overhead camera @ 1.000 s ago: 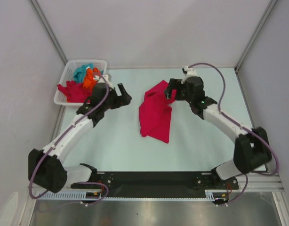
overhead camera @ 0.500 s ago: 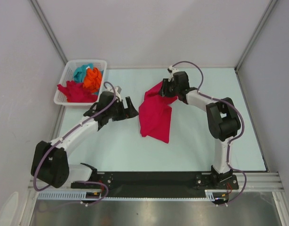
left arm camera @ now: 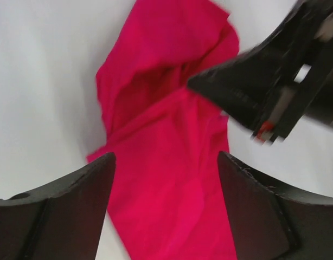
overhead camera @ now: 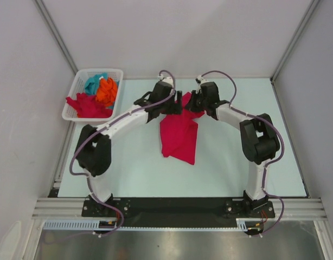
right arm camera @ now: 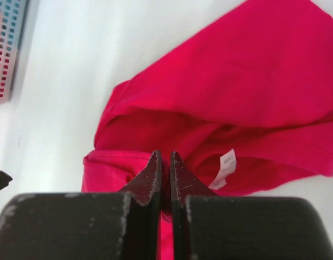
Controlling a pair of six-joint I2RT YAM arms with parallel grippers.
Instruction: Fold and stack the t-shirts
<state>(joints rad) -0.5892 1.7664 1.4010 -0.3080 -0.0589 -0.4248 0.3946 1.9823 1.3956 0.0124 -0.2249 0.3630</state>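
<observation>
A pale mint-green table (overhead camera: pixel 237 162) is enclosed by plain grey-white walls (overhead camera: pixel 172 32), with bare metal frame posts (overhead camera: pixel 55 38) running up the far corners. A black base plate (overhead camera: pixel 177 206) is fixed along the near edge, and both arms are mounted on it.

A crimson t-shirt (overhead camera: pixel 179 132) is spread in loose folds on the far middle of the table, its narrow end towards the far wall. A small white label (right arm camera: pixel 226 165) is seen inside its neck opening.

The left gripper (overhead camera: pixel 175 106) is positioned over the far left edge of this shirt, with its fingers (left arm camera: pixel 74 206) spread wide and nothing between them; cloth is seen below the gap. The right gripper (overhead camera: pixel 192 105) is placed just beside it, at the shirt's far right edge. Its fingers (right arm camera: pixel 153 176) are pressed together, and a fold of the crimson cloth appears to be pinched between them, though the contact itself is partly hidden.

A white lattice basket (overhead camera: pixel 74 92) is set at the far left corner, well apart from the grippers. A teal shirt (overhead camera: pixel 93 84), an orange shirt (overhead camera: pixel 107 91) and a red shirt (overhead camera: pixel 85 105) are heaped in it, the red one draped over its left rim.
</observation>
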